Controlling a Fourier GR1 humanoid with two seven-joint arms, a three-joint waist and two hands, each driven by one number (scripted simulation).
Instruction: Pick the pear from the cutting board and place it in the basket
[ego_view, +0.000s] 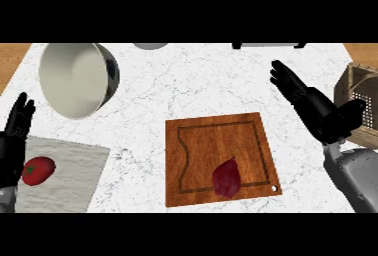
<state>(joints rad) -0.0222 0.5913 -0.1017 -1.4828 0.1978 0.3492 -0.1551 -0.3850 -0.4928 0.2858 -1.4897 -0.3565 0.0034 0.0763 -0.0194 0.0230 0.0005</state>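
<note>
Right hand (319, 111): fingers straight, slightly spread, holding nothing.
Counter (192, 85): white marble under the hand, with a bare stretch to its left; wood shows past both far corners.
Basket (360, 85): just right of the hand, at the counter's edge; contents cannot be told.
Board (214, 145): near, below-left of the hand.
Pear (227, 178): dark red, lying on the board's near end, well apart from the hand.
Bowl (74, 80): far left, tilted.
Left hand (13, 142): resting open at the left edge, beside a tomato (38, 170) on a grey mat (70, 170).
</note>
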